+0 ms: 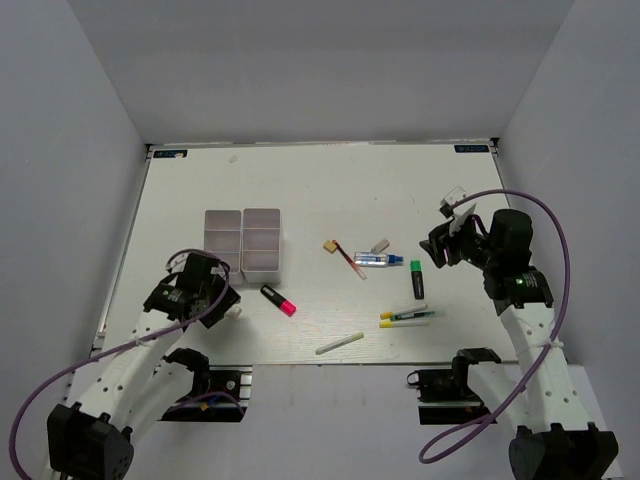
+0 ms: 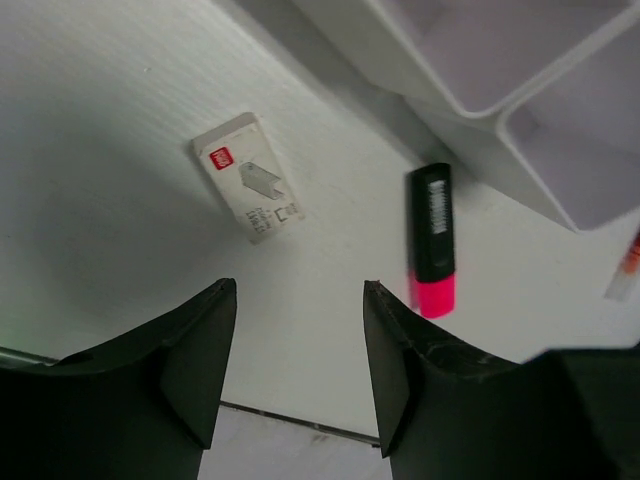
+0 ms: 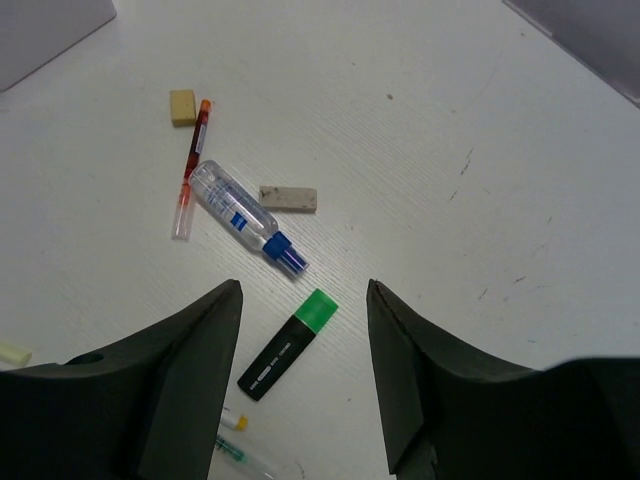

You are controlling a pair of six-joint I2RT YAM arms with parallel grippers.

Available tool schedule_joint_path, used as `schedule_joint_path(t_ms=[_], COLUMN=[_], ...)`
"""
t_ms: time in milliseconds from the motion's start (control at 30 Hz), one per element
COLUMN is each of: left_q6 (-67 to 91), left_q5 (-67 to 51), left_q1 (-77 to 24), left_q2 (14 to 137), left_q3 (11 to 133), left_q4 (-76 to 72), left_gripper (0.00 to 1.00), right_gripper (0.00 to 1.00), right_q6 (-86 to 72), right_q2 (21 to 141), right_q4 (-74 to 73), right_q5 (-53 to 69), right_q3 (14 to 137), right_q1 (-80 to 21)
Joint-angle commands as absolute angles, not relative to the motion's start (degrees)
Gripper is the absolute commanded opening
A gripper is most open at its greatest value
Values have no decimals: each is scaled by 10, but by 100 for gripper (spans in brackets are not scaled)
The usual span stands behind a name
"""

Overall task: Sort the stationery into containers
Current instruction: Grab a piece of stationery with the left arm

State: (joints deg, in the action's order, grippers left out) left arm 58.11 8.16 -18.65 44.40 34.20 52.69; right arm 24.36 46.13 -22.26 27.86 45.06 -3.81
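Jaws partly open, empty (left end effector (image 2: 298,292), right end effector (image 3: 303,290))

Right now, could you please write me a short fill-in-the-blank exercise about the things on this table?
The left highlighter, beside the containers, has a ___ tip.
The right highlighter has a ___ tip.
The left tool and the right tool both have their jaws ___, holding nothing.
Missing words: pink; green; open.
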Motion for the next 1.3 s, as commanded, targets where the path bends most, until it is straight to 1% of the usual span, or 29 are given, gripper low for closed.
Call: schedule_joint_path(t_ms=[0,200,400,533,600,1067,1233,1267], left_q6=[623,635,635,635,635,640,645,645], left_q5=[98,125,148,149,168,186,192,192], left_q1=[-189,-194,-194,-194,-194,-194,-194,-194], left_q2=[463,475,511,552,558,613,624,629], left_q3=[305,299,291,286,286,286,286,286], left_q4=[504,497,454,427,422,389,384,384], left_gripper=[63,66,72,73,74,74,72,70], right_gripper=[60,62,63,63,63,64,64,64], right_q6=[231,228,228,228,229,230,230,229], right_q2=[437,414,408,407,406,393,394,391], right_q4=[-190,-184,-184,-185,-185,-183,-182,-182], right_q5=[293,295,300,303,303,308,308,309], right_q3=[442,437,435,432,432,425,424,425], right_q1=[-37,-37,-37,-36,-36,-35,-37,-33])
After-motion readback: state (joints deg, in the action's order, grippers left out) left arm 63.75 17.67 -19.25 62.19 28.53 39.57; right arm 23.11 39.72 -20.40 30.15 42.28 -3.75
